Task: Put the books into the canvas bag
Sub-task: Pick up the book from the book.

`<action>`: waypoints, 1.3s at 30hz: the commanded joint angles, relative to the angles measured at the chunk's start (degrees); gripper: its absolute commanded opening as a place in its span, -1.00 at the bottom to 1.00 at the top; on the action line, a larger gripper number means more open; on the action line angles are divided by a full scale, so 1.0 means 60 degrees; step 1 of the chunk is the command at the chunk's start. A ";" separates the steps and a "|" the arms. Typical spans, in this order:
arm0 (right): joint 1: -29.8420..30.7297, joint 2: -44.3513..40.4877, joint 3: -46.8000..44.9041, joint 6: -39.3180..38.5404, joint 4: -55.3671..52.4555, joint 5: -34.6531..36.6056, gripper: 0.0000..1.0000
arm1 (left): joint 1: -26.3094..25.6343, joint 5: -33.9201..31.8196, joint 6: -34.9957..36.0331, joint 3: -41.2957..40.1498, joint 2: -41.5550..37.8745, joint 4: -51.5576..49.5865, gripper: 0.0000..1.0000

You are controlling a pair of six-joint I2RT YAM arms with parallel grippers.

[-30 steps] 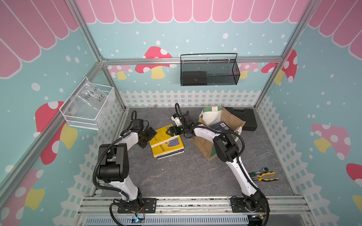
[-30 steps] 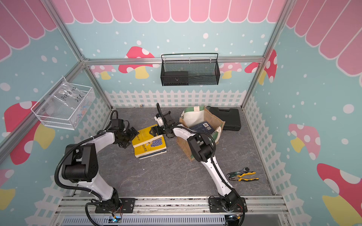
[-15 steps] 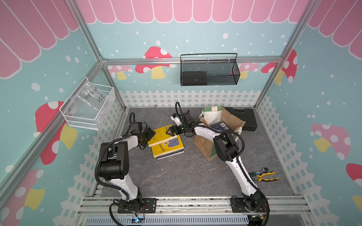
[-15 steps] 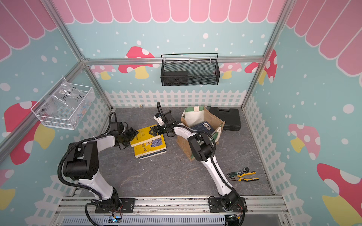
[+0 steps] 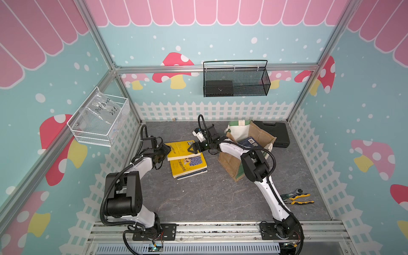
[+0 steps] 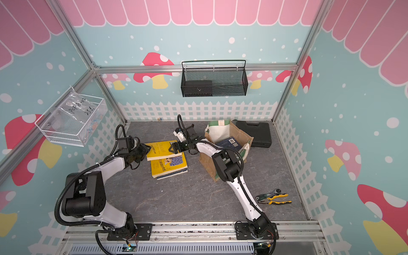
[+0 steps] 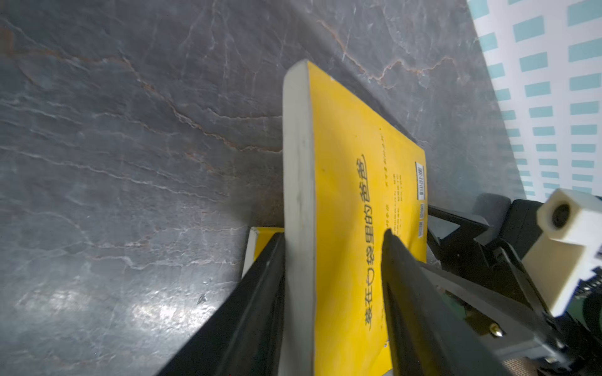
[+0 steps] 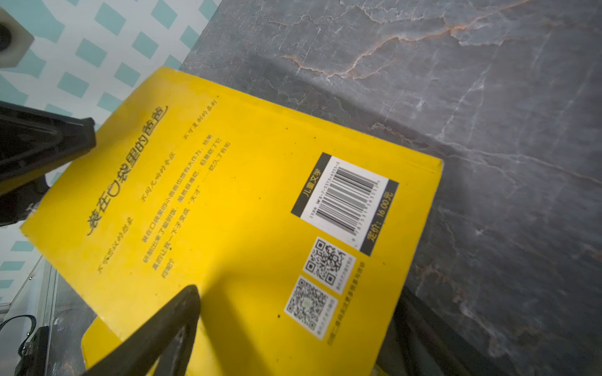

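Two yellow books lie stacked on the grey floor. The top yellow book (image 5: 178,150) (image 6: 160,150) sits askew on the lower one (image 5: 189,164). My left gripper (image 5: 166,152) (image 7: 334,232) straddles its left edge, half closed: one finger touches the page side, the other hovers just off the cover (image 7: 351,182). My right gripper (image 5: 191,148) (image 8: 299,293) stands open around the book's right edge, near the barcode (image 8: 345,201). The canvas bag (image 5: 231,163) (image 6: 209,163) stands open to the right, with a navy book (image 5: 250,141) inside.
A black plastic case (image 5: 273,132) lies behind the bag at the back right. Yellow-handled pliers (image 5: 298,197) lie at the front right. A black mesh basket (image 5: 236,81) and a white wire basket (image 5: 99,121) hang on the walls.
My left gripper has risen a little at the top yellow book's left edge and its jaws have narrowed round it. The right gripper has stayed at the book's right edge.
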 commanded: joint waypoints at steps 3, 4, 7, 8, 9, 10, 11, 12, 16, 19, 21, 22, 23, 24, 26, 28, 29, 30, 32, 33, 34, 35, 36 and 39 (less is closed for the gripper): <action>0.0253 -0.0054 0.0107 -0.0540 0.0342 -0.1139 0.85 | -0.0119 0.1437 -0.0353 0.0045 -0.0236 0.1015 -0.52; 0.0259 -0.0145 0.0037 -0.0606 0.0421 -0.1186 0.85 | -0.0126 0.1502 -0.0353 0.0051 -0.0325 0.1035 -0.61; 0.0287 -0.0475 -0.0279 -0.0702 0.0747 -0.1278 0.85 | -0.0133 0.1686 -0.0295 0.0067 -0.0845 0.0991 -0.98; 0.0303 -0.0597 -0.0426 -0.0717 0.0891 -0.1325 0.85 | -0.0125 0.1764 -0.0284 0.0092 -0.1057 0.0940 -1.00; 0.0302 -0.0729 -0.0601 -0.0719 0.1068 -0.1411 0.85 | -0.0132 0.1886 -0.0231 0.0132 -0.1250 0.0889 -1.00; 0.0302 -0.0851 -0.0796 -0.0708 0.1244 -0.1468 0.85 | -0.0125 0.1989 -0.0200 0.0178 -0.1403 0.0832 -1.00; 0.0300 -0.0983 -0.0974 -0.0704 0.1433 -0.1506 0.85 | -0.0132 0.2139 -0.0154 0.0229 -0.1583 0.0760 -1.00; 0.0303 -0.1115 -0.1169 -0.0677 0.1648 -0.1597 0.85 | -0.0125 0.2324 -0.0100 0.0299 -0.1727 0.0687 -1.00; 0.0293 -0.1691 -0.1871 -0.0602 0.2373 -0.1862 0.85 | -0.0137 0.2827 0.0130 0.0560 -0.2397 0.0181 -1.00; 0.0276 -0.2127 -0.2405 -0.0538 0.2952 -0.2155 0.89 | -0.0125 0.3239 0.0476 0.0953 -0.3075 -0.0523 -1.00; 0.0204 -0.2412 -0.2778 -0.0310 0.3381 -0.2445 0.92 | -0.0118 0.3505 0.0919 0.1427 -0.3613 -0.1315 -1.00; 0.0152 -0.2534 -0.2992 -0.0132 0.3664 -0.2574 0.94 | -0.0124 0.3611 0.1144 0.1636 -0.3837 -0.1696 -1.00; 0.0068 -0.2693 -0.3291 0.0141 0.4080 -0.2749 0.96 | -0.0106 0.3694 0.1475 0.1912 -0.4075 -0.2161 -1.00; -0.0021 -0.2862 -0.3591 0.0443 0.4550 -0.2934 0.97 | -0.0086 0.3779 0.1822 0.2260 -0.4264 -0.2707 -1.00; -0.0234 -0.3194 -0.4205 0.1044 0.5509 -0.3309 0.99 | -0.0021 0.4015 0.2394 0.2876 -0.4500 -0.3673 -1.00; -0.0469 -0.3561 -0.4889 0.1857 0.6779 -0.3804 0.99 | 0.0079 0.4360 0.2831 0.3373 -0.4687 -0.4380 -1.00; -0.0582 -0.3772 -0.5236 0.2359 0.7523 -0.4039 0.99 | 0.0139 0.4514 0.3058 0.3581 -0.4788 -0.4689 -1.00; -0.0698 -0.3989 -0.5595 0.2858 0.8333 -0.4247 0.99 | 0.0178 0.4645 0.3276 0.3786 -0.4861 -0.4979 -1.00; -0.0865 -0.4309 -0.6126 0.3790 0.9678 -0.4617 0.99 | 0.0204 0.5033 0.3615 0.4062 -0.4987 -0.5317 -1.00; -0.0918 -0.4447 -0.6274 0.4187 1.0225 -0.4791 0.99 | 0.0219 0.5302 0.3712 0.4170 -0.5037 -0.5387 -1.00; -0.0915 -0.4552 -0.6362 0.4446 1.0592 -0.4805 0.99 | 0.0224 0.5592 0.3759 0.4243 -0.5082 -0.5383 -1.00; -0.0936 -0.4675 -0.6428 0.4707 1.0937 -0.5124 0.99 | 0.0223 0.5875 0.3788 0.4330 -0.5114 -0.5360 -1.00; -0.0930 -0.4786 -0.6511 0.5006 1.1319 -0.5224 0.99 | 0.0213 0.6027 0.3803 0.4426 -0.5165 -0.5335 -1.00; -0.0940 -0.5031 -0.6722 0.5835 1.2579 -0.5478 0.99 | 0.0219 0.6231 0.3826 0.4661 -0.5317 -0.5238 -1.00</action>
